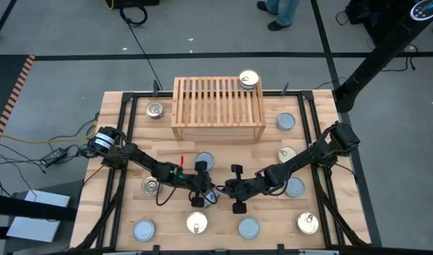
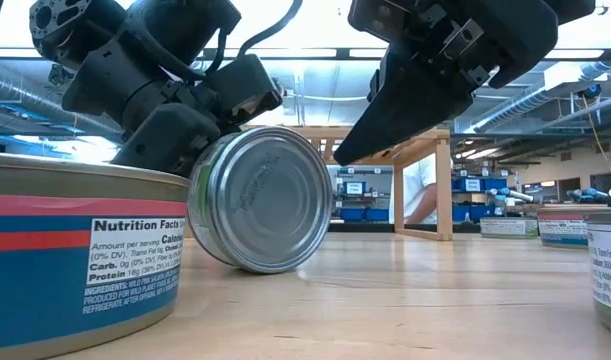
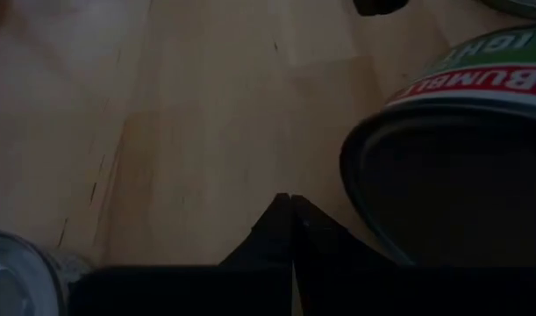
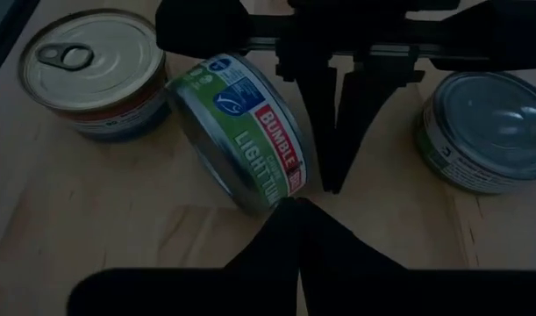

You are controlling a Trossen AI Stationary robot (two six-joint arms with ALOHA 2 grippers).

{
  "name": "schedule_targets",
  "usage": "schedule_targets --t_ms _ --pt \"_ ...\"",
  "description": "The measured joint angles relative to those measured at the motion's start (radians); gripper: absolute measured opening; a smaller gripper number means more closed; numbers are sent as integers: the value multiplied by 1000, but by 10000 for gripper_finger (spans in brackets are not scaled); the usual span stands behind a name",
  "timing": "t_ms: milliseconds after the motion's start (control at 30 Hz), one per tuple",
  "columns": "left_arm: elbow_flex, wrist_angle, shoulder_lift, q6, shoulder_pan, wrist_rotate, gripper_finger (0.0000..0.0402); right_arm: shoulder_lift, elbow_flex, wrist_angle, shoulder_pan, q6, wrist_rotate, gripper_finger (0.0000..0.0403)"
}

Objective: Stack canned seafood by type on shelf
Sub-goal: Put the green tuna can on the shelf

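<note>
One green-labelled tin (image 4: 241, 132) stands tipped on its rim at mid-table (image 1: 213, 197), its plain silvery face toward the near edge (image 2: 265, 200). My left gripper (image 3: 291, 211) is shut and lies right beside it (image 1: 206, 191). My right gripper (image 4: 294, 209) is shut too, its tips pointing at the tin's other side (image 2: 337, 158). The wooden shelf (image 1: 217, 106) stands at the far side with one golden-lid tin (image 1: 249, 79) resting flat on its slats. Several more tins sit flat on the table. My left gripper lies with the outer side of one shut finger (image 3: 338, 241) against the tipped tin's lower rim (image 3: 360, 206), coming at a slant from the table's left. The tin stays tilted with its rim on the table. Whether my right gripper's tips touch the tin's wall (image 4: 281, 189), I cannot tell.
A golden pull-tab tin (image 4: 92, 70) sits just on the near side of the tipped tin and a silvery-lid tin (image 4: 482, 132) on the far side. Other tins ring the table (image 1: 154, 185), (image 1: 249, 228), (image 1: 308, 223). A black frame runs along the table's edges (image 1: 308, 95).
</note>
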Motion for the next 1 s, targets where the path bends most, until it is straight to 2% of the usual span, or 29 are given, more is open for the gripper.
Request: schedule_targets --t_ms 333,533,1000 --pt "-1 -44 -25 0 0 -33 1 0 0 -28 1 4 0 9" --pt "-1 -141 -122 2 0 -87 1 1 0 -37 1 4 0 9" --pt "-1 -260 -269 -2 0 -90 1 0 0 -78 14 -1 -1 9"
